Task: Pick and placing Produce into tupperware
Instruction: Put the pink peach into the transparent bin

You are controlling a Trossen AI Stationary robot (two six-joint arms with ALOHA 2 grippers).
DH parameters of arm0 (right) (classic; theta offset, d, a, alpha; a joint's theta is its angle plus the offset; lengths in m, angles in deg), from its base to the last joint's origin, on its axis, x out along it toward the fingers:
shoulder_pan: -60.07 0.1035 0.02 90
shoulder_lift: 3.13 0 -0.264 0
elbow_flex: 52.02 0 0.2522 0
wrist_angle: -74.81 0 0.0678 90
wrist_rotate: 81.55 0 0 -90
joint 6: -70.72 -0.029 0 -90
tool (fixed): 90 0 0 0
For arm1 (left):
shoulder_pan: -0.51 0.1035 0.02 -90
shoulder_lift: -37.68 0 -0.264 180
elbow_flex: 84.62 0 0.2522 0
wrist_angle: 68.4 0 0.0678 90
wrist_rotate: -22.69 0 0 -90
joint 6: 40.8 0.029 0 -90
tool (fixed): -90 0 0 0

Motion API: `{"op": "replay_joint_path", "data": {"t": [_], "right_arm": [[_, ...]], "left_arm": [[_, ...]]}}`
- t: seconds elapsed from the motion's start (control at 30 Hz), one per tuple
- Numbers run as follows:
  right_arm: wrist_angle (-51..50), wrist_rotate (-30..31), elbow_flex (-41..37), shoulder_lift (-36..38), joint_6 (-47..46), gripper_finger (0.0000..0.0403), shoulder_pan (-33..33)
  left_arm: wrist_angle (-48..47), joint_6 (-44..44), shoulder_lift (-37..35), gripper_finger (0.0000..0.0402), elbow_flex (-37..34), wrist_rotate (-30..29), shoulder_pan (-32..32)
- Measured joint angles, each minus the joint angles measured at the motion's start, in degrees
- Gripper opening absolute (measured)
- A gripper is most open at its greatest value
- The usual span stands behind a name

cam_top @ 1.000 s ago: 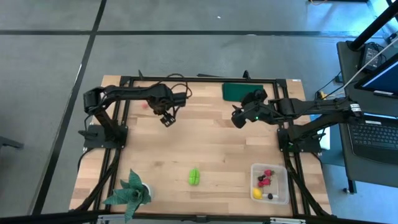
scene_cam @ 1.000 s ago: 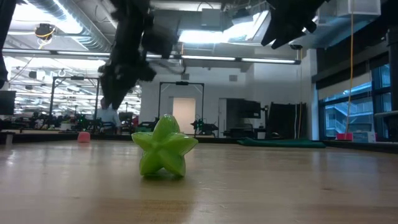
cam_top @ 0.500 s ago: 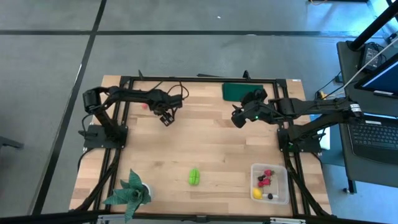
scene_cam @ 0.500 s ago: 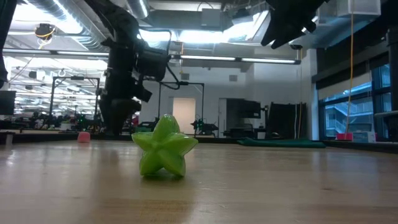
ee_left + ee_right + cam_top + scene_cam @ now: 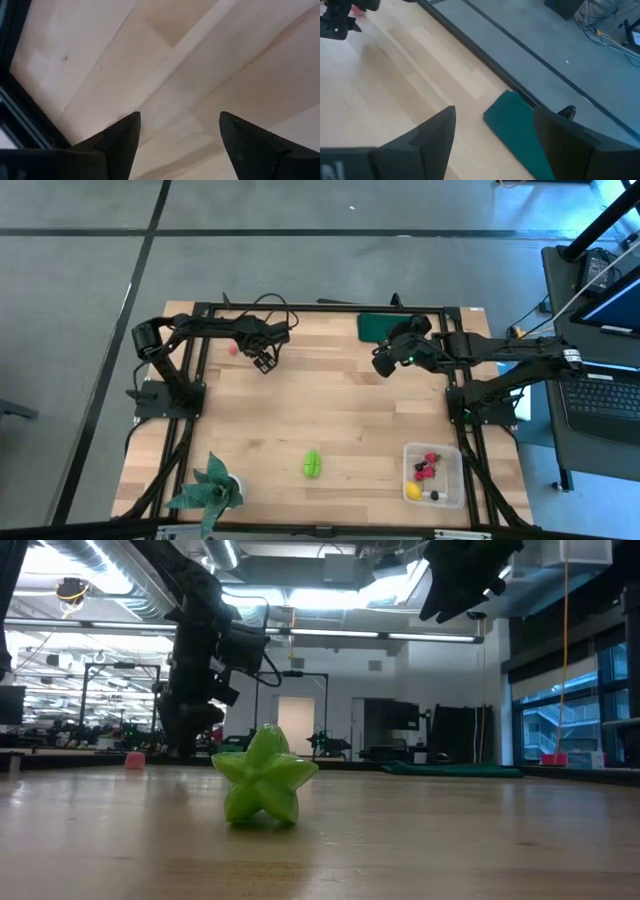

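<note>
We see the left end effector (image 5: 263, 363) hovering over the far-left part of the wooden surface (image 5: 330, 415), its fingers (image 5: 120, 142) spread apart with only bare wood between them. Just beside it, toward the surface's left edge, lies a small pink-red piece (image 5: 233, 349). The right end effector (image 5: 381, 369) hangs over the far-right part of the surface, released as well, nothing between its fingers (image 5: 432, 137); the flat dark green rectangle (image 5: 376, 327) lies just beyond it at the far edge.

The bright green ridged fruit (image 5: 313, 464) rests well apart from both end effectors, toward the near edge and roughly midway between them. The tupperware (image 5: 455, 479) sits at the near right corner, well below the right end effector, holding a yellow lemon-like piece (image 5: 413, 491), red berries (image 5: 427, 465) and a tiny dark berry (image 5: 434, 496). A leafy potted plant (image 5: 210, 487) stands at the near left corner.
</note>
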Motion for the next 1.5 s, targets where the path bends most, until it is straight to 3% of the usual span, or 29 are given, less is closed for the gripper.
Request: {"op": "replay_joint_path", "data": {"t": [0.27, 0.73, 1.5], "right_arm": [[0.34, -0.03, 0.0, 0.0, 0.13, 0.0267, -1.26], [6.08, -0.13, 0.0, 0.0, 3.12, 0.0267, -1.35], [6.83, -4.04, 0.0, 0.02, 3.08, 0.0267, -1.35]], "left_arm": [[-4.02, -1.78, -0.71, 0.0262, -1.1, -1.46, 4.59], [8.98, -3.34, -15.32, 0.0251, -14.04, 2.33, 10.32], [6.35, -5.42, -15.91, 0.0203, -14.16, 6.25, 17.56]]}}
